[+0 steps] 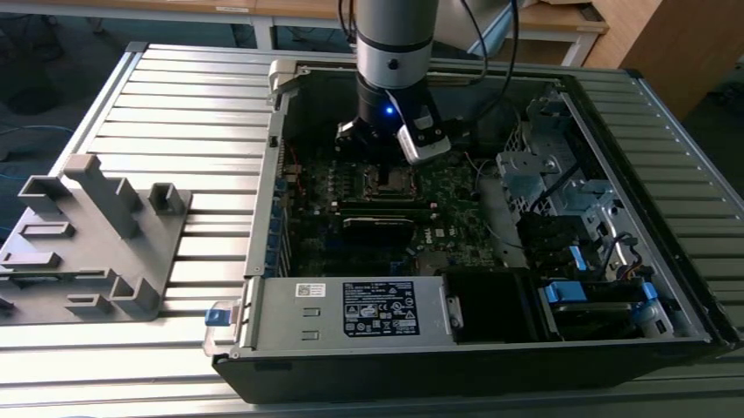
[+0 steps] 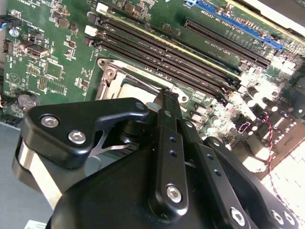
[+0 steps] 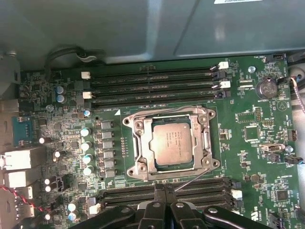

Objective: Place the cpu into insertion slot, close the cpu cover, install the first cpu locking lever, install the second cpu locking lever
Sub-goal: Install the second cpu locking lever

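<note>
The cpu (image 3: pixel 172 146) lies flat in its socket on the green motherboard (image 3: pixel 252 138), with its dull silver top facing up. The cpu cover (image 3: pixel 207 138) is one silvery frame that lies closed around the chip, and the chip shows through the open window of it. One thin locking lever (image 3: pixel 190 180) stands out at an angle from a corner of the socket toward the claw, so it is not pressed flat; I cannot tell where a second lever is. On each of two opposite sides of the socket I see long black memory slots (image 3: pixel 152 86), four on the side away from the claw, but the exact number on the side near the claw is not clear. In the exterior view the one robot arm (image 1: pixel 395 43) comes down into the open computer case (image 1: pixel 267 287), and the claw (image 1: pixel 389 157) hangs just above the socket region of the board. In the second wrist view the black fingers (image 2: pixel 167 157) of the claw are pressed close together, with no gap seen and nothing between them, and their tip is near the edge of the socket frame. The case lies on a ribbed metal worktop (image 1: pixel 174 96). One grey plastic fixture (image 1: pixel 87 235) stands on the worktop at the exterior view's left, well apart from the case.
</note>
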Controlling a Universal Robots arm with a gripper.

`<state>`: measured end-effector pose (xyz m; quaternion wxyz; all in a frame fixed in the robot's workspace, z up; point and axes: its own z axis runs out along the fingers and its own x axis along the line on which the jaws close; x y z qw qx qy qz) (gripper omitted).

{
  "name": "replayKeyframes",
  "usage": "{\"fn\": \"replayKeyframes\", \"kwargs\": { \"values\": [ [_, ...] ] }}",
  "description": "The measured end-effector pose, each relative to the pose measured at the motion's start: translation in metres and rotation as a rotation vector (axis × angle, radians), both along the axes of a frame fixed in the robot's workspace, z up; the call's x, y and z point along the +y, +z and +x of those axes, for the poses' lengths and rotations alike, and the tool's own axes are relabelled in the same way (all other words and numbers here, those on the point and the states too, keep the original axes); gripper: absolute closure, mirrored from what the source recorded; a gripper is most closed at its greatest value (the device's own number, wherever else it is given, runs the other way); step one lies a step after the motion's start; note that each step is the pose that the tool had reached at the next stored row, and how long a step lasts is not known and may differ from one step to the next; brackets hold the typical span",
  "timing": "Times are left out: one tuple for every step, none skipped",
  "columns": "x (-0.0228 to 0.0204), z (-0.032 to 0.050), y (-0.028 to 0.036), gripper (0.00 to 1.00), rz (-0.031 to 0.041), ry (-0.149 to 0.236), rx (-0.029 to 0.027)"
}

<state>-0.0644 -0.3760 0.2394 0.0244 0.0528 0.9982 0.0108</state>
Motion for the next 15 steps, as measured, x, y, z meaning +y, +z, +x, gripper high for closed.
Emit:
{"fn": "replayKeyframes", "kwargs": {
  "values": [
    [-0.0001,0.0000,-0.0012,0.89,0.0000,0.000,0.0000],
    [-0.0002,-0.0001,-0.0023,0.89,0.0000,0.000,0.0000],
    [-0.0002,-0.0003,-0.0032,0.89,0.0000,0.000,0.0000],
    [-0.0003,-0.0006,-0.0040,0.89,-0.0002,0.000,0.0000],
    [-0.0003,-0.0010,-0.0047,0.89,-0.0004,0.000,0.0000],
    [-0.0004,-0.0013,-0.0051,0.89,-0.0005,0.000,0.0000],
    [-0.0004,-0.0013,-0.0051,0.89,-0.0007,0.000,0.0001],
    [-0.0004,-0.0013,-0.0051,0.89,-0.0008,0.000,0.0001],
    [-0.0004,-0.0014,-0.0053,0.89,-0.0006,0.000,0.0000],
    [-0.0004,-0.0014,-0.0054,0.89,-0.0005,0.000,0.0000],
    [-0.0004,-0.0014,-0.0054,0.89,-0.0005,0.000,0.0000],
    [-0.0004,-0.0014,-0.0054,0.89,-0.0005,0.000,0.0000],
    [-0.0003,-0.0014,-0.0055,0.89,-0.0005,0.000,0.0000],
    [-0.0004,-0.0017,-0.0057,0.89,-0.0004,0.000,-0.0001],
    [-0.0004,-0.0022,-0.0059,0.89,-0.0003,0.000,-0.0002]
  ]
}}
